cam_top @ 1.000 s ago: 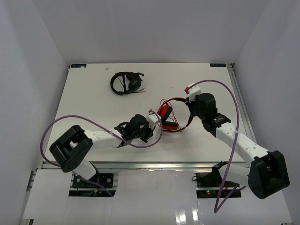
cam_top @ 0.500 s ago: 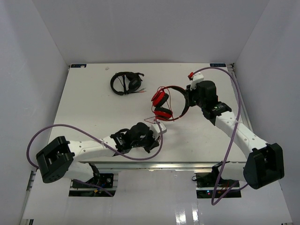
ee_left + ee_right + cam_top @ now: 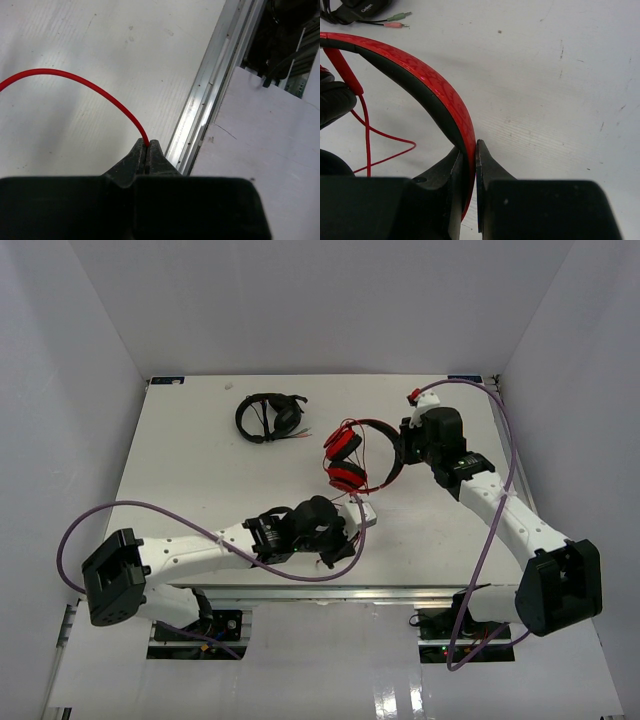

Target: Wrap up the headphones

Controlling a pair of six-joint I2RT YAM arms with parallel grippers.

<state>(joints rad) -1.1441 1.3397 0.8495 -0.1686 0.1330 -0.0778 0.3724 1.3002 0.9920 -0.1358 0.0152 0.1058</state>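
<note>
The red headphones (image 3: 362, 453) hang above the right middle of the table, with both black-padded ear cups (image 3: 343, 461) on their left side. My right gripper (image 3: 398, 452) is shut on the red headband (image 3: 422, 72), which runs between its jaws in the right wrist view (image 3: 470, 146). The thin red cable (image 3: 75, 78) arcs over the table into my left gripper (image 3: 147, 144), which is shut on it. In the top view, my left gripper (image 3: 366, 508) is below the headphones, close to the table's near edge. A loop of cable (image 3: 368, 145) lies under the headband.
Black headphones (image 3: 268, 416) lie at the back left of the table, their plugs (image 3: 395, 20) showing in the right wrist view. The metal rail (image 3: 205, 110) of the table's near edge runs just beyond my left fingers. White walls enclose the table.
My right gripper has carried the red headphones away from the near edge, toward the back. My left gripper has moved right and toward the near edge with the cable.
</note>
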